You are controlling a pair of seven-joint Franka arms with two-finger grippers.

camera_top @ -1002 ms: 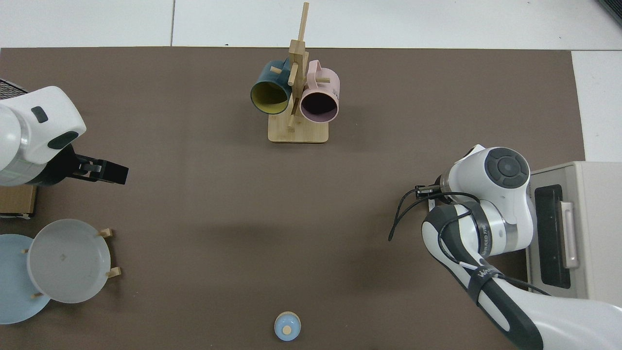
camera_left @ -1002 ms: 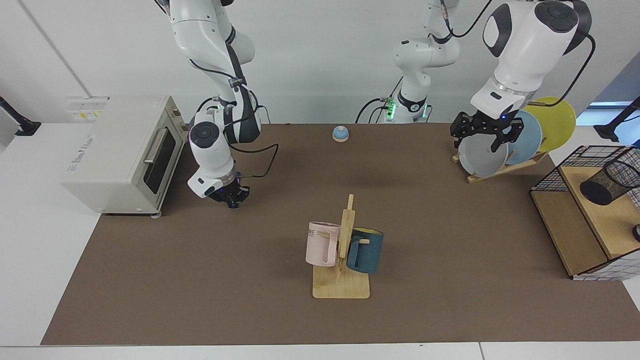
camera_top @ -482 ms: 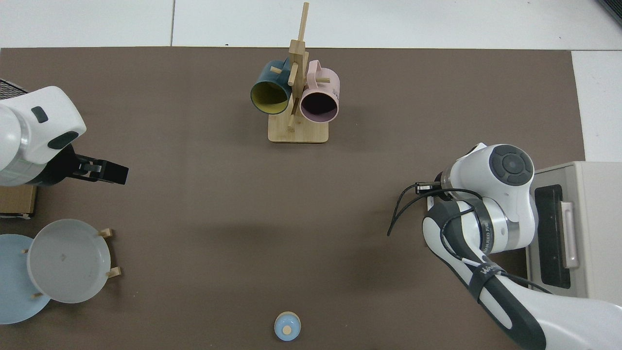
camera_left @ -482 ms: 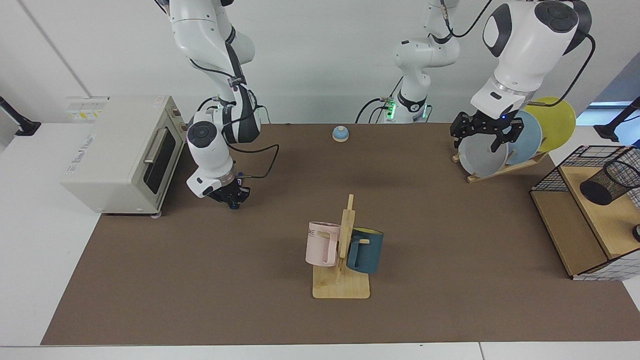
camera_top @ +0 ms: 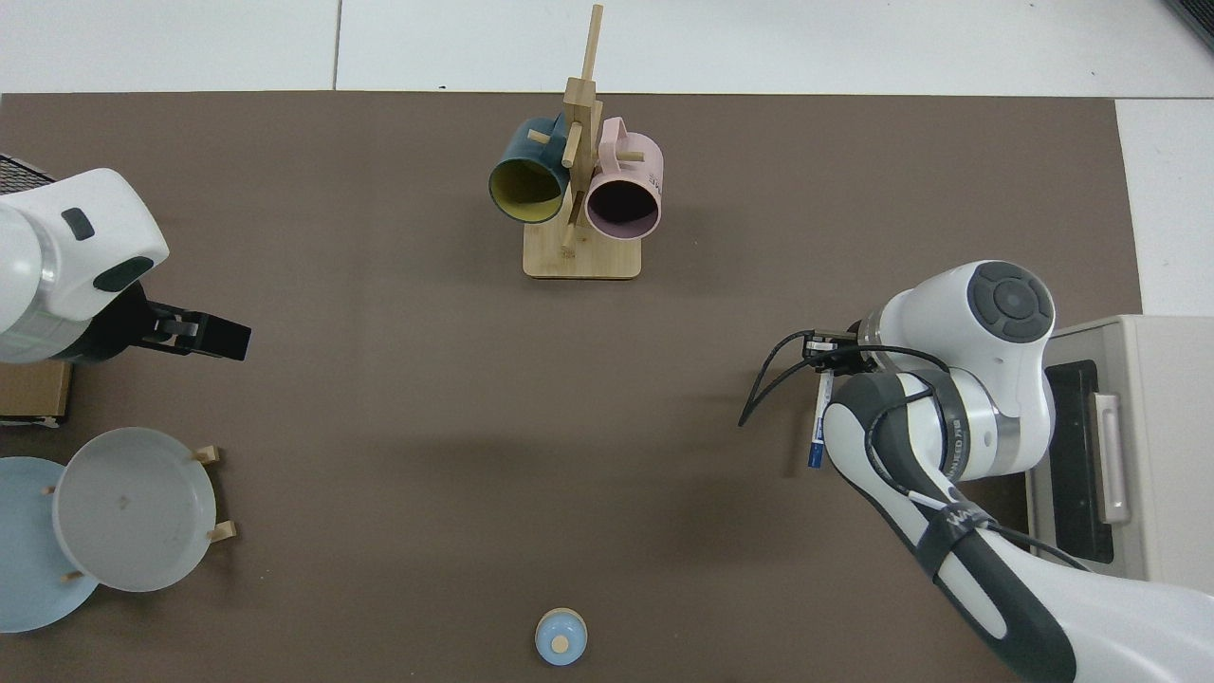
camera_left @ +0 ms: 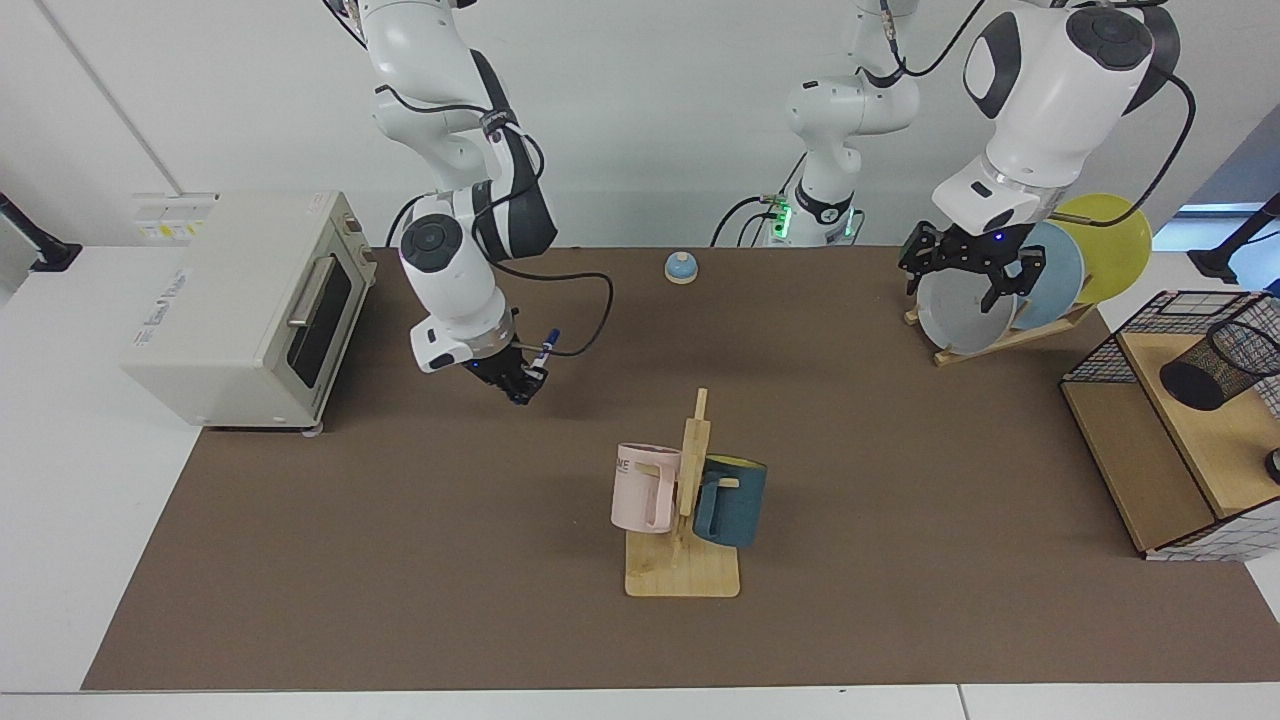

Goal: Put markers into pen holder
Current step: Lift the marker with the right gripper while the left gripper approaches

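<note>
On the table (camera_left: 400,560), your holder (camera_left: 1215,365) lies tipped on a basket shelf (camera_left: 1200,430). Your left gripper (camera_left: 965,268) waits by the plate rack (camera_left: 1000,335), fingers spread, empty. Your right gripper (camera_left: 515,378), beside the oven (camera_left: 245,300), has its fingers closed on the marker (camera_top: 816,427); its blue cap juts past them.

- Right pincer (camera_left: 522,385): fingertips hidden under the wrist from above; closure on the marker (camera_top: 817,427) not resolvable.
- Marker: only the blue-capped end pokes out at the pincer's 1 o'clock in the facing view; from above, part of the barrel lies beneath the arm.
- Pen holder (camera_left: 1222,364): cut by the facing view's 3 o'clock edge; out of the top view.
- Left pincer (camera_top: 213,337): wrist cut at the top view's 9 o'clock edge.
</note>
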